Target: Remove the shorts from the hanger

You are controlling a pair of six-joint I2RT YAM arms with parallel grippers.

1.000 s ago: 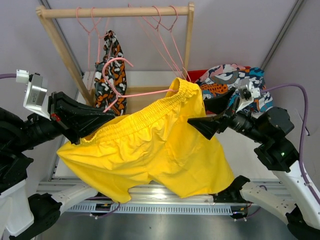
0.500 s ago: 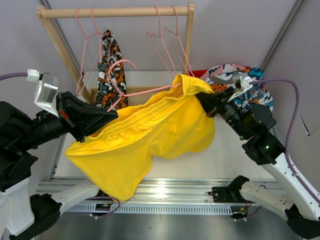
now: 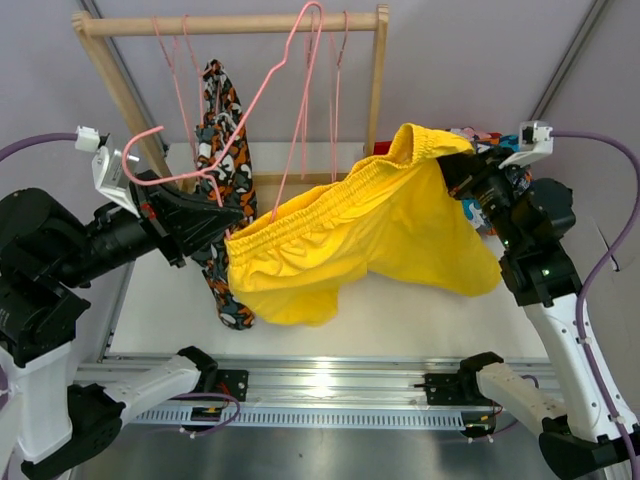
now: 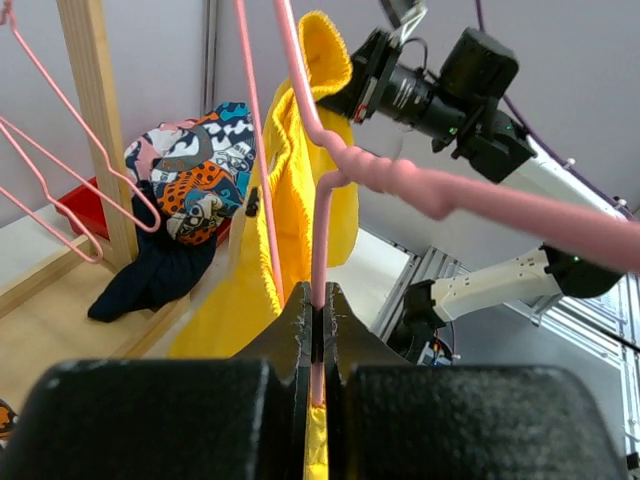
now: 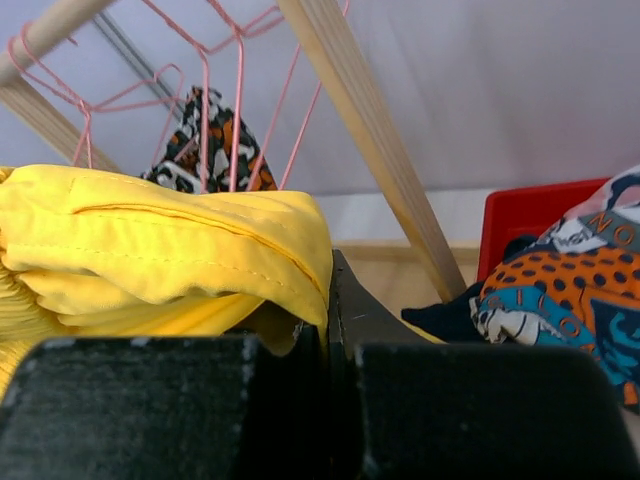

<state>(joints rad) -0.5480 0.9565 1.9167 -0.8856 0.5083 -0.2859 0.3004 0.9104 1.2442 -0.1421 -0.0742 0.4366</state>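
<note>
**Yellow shorts strung between both arms, hanger at the near-left end**

The yellow shorts (image 3: 370,235) hang in the air in front of the rack (image 3: 230,22), their waistband running as one long diagonal from near-left up to far-right. The left gripper (image 4: 316,300) is clenched on the wire of a pink hanger (image 4: 400,178) at the near-left end. Yellow cloth shows just behind that wire and below the jaws, so the shorts look to be caught on the hanger there, though I cannot tell how firmly. The right gripper (image 5: 325,280) is clamped on the waistband at the far-right end, which is also the higher end, with the cloth bunched over its jaws.

The coming move likely turns on that axis. The right arm is the one holding the cloth, so a pull further right along the waistband, with the left holding the hanger steady, should draw the shorts off. A camouflage pair (image 3: 218,120) hangs on the rack beside the left gripper and could snag.
</note>
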